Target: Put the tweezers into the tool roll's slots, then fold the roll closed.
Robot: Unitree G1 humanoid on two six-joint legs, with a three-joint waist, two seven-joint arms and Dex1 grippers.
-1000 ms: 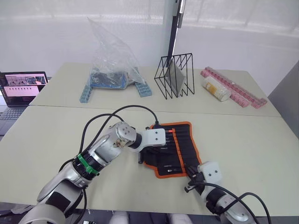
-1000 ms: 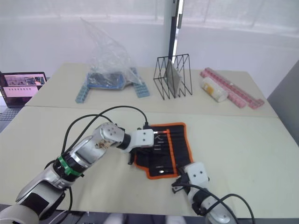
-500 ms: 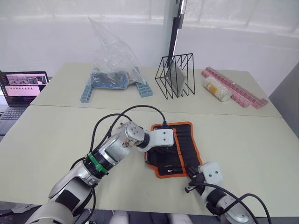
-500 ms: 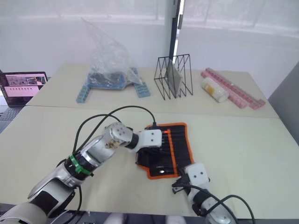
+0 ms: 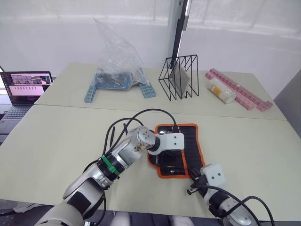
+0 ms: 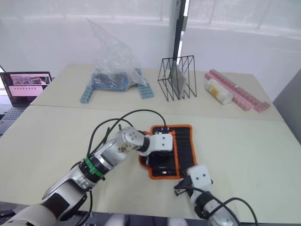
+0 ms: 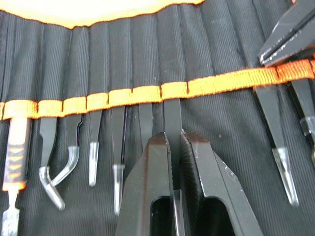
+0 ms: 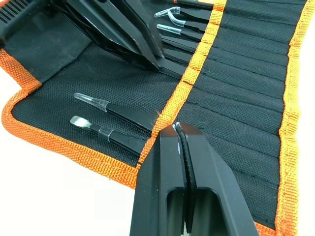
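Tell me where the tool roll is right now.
The tool roll lies open on the near table, right of centre in the head views, under the left gripper, with the right gripper at its near edge.

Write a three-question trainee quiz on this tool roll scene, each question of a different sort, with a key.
1. True or false: the left gripper is shut on a tweezer sitting in a slot of the tool roll.
2. Multiple choice: the right gripper is (a) shut on nothing, above the roll's orange band, (b) open over the clear bag, (c) holding the wire rack.
3. Fill in: the roll lies ____ on the table, not yet folded.

Key: 1 true; 2 a; 3 open.
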